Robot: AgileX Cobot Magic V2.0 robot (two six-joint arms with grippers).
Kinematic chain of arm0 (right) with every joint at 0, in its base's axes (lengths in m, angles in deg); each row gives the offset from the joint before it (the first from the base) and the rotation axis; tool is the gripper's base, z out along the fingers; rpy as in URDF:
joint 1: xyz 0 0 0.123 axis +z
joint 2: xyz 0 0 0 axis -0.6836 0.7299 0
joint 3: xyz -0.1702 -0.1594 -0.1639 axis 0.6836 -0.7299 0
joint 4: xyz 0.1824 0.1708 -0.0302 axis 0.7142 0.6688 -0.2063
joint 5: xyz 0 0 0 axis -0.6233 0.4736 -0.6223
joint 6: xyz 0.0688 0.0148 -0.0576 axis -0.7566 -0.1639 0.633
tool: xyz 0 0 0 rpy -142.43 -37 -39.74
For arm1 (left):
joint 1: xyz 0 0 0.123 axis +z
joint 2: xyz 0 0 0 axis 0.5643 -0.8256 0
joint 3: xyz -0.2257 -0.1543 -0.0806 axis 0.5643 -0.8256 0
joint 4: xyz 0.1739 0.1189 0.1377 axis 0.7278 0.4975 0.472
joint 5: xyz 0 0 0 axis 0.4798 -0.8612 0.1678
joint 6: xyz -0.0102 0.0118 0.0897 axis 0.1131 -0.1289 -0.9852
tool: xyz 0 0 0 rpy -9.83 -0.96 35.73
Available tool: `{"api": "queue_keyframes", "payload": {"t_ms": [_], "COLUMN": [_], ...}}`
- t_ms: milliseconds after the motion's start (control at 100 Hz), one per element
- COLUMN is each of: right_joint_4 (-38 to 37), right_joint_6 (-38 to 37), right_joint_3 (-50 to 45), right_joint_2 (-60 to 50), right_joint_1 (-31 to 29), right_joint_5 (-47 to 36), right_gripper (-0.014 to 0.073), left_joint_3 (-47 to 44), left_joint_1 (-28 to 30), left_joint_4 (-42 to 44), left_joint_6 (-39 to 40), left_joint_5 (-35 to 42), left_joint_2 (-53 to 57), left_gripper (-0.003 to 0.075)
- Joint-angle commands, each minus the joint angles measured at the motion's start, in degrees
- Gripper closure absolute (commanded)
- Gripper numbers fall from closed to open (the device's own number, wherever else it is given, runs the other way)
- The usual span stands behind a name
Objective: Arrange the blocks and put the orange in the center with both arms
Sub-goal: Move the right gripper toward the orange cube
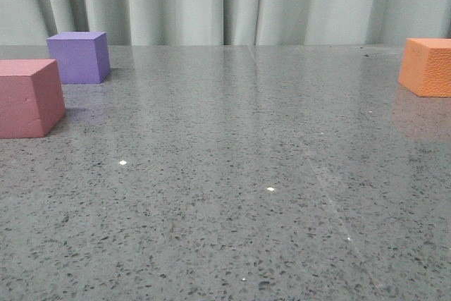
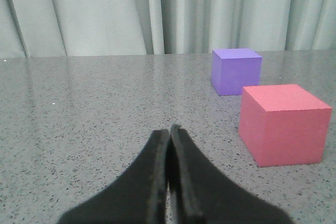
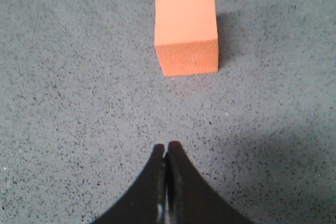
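Observation:
The pink-red cube (image 1: 28, 96) sits at the table's left edge, with the purple cube (image 1: 79, 56) just behind it. The orange cube (image 1: 428, 66) stands at the far right. Neither gripper shows in the front view. In the left wrist view my left gripper (image 2: 169, 130) is shut and empty, low over the table, with the pink-red cube (image 2: 283, 124) and purple cube (image 2: 236, 70) ahead of it to one side. In the right wrist view my right gripper (image 3: 166, 148) is shut and empty above the table, with the orange cube (image 3: 186, 31) ahead of it, apart.
The grey speckled tabletop (image 1: 232, 174) stretches between the cubes. A pale pleated curtain (image 1: 225, 1) hangs behind the table's far edge.

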Motion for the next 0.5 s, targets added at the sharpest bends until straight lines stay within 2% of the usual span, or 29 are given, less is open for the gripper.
{"api": "queue_keyframes", "payload": {"t_ms": [0, 80, 150, 220, 340, 390, 490], "right_joint_4": [0.52, 0.52, 0.52, 0.52, 0.47, 0.16, -0.94], "right_joint_6": [0.54, 0.54, 0.54, 0.54, 0.54, 0.59, 0.73], "right_joint_3": [2.20, 2.20, 2.20, 2.20, 2.20, 2.20, 2.48], "right_joint_2": [0.43, 0.44, 0.44, 0.44, 0.44, 0.44, 0.44], "right_joint_1": [-0.33, -0.33, -0.33, -0.33, -0.33, -0.33, -0.33], "right_joint_5": [-2.74, -2.74, -3.06, -3.63, -5.71, -6.90, -9.04], "right_gripper": [0.0659, 0.0621, 0.0528, 0.0377, 0.0037, -0.0065, -0.0039], "left_joint_3": [-3.15, -3.15, -3.15, -3.15, -3.15, -3.15, -3.15], "left_joint_1": [0.14, 0.14, 0.14, 0.14, 0.14, 0.14, 0.14], "left_joint_4": [-0.43, -0.43, -0.43, -0.43, -0.43, -0.43, -0.43], "left_joint_6": [0.21, 0.21, 0.21, 0.21, 0.21, 0.21, 0.21], "left_joint_5": [4.45, 4.45, 4.45, 4.45, 4.45, 4.45, 4.45], "left_joint_2": [1.88, 1.88, 1.88, 1.88, 1.88, 1.88, 1.88], "left_gripper": [0.0739, 0.0739, 0.0739, 0.0739, 0.0739, 0.0739, 0.0739]}}
